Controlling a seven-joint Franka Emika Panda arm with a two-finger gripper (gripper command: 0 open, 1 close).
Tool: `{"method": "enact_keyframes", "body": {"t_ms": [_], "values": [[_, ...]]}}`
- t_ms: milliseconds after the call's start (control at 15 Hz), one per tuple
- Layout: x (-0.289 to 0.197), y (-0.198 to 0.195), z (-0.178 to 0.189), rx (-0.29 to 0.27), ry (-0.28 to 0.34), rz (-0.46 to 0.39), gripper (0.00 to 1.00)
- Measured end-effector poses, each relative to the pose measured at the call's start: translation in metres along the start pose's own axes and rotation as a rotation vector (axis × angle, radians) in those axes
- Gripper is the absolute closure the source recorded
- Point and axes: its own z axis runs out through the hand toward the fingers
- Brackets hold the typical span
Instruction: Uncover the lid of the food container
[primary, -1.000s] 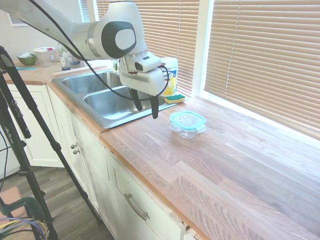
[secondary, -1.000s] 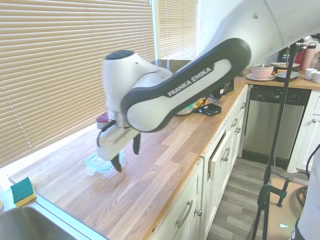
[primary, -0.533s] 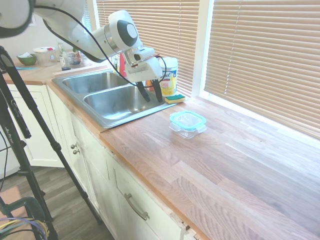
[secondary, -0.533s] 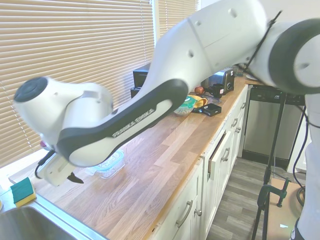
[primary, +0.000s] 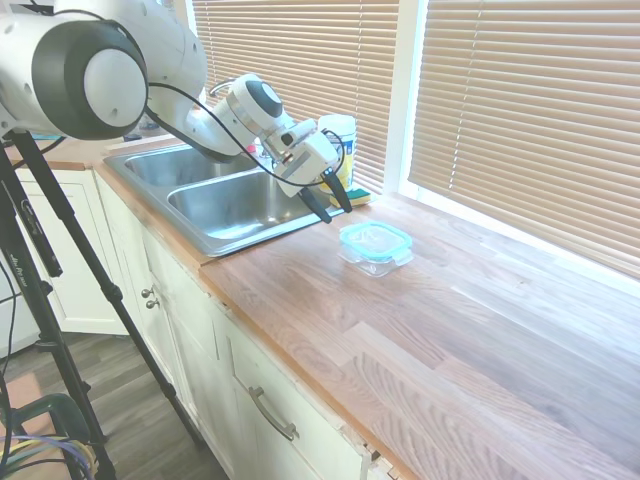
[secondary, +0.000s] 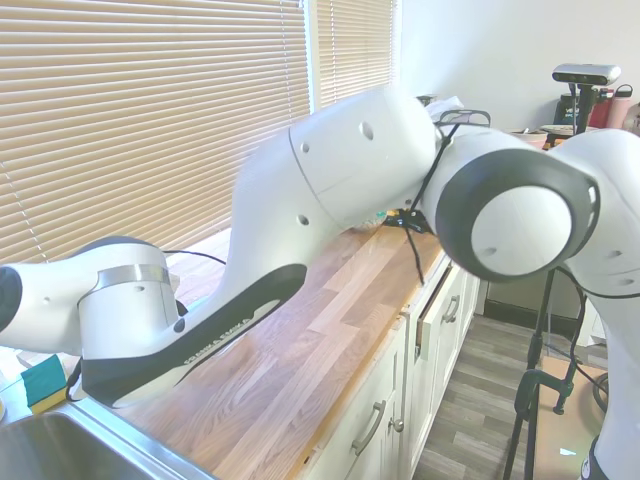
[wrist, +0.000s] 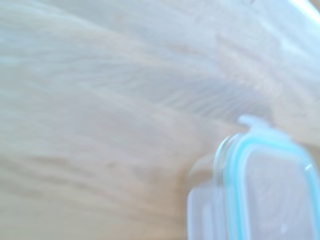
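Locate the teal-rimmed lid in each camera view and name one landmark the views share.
First exterior view: the lid sits on the food container, picture centre, right of the sink.
Second exterior view: not visible; the arm hides that spot.
Wrist view: lower right corner, blurred.
Shared landmark: the wooden countertop.

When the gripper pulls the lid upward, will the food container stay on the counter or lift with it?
The food container looks small and empty, so probably light; it may lift with the lid. Its snap tabs appear closed. The smooth wooden counter may let it slide.
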Motion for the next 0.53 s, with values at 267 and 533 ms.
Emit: {"method": "enact_keyframes", "body": {"t_ms": [267, 533], "values": [[-0.008, -0.014, 0.018, -0.064, 0.061, -0.056, 0.0], [-0.013, -0.02, 0.026, -0.123, 0.114, -0.12, 0.0]]}}
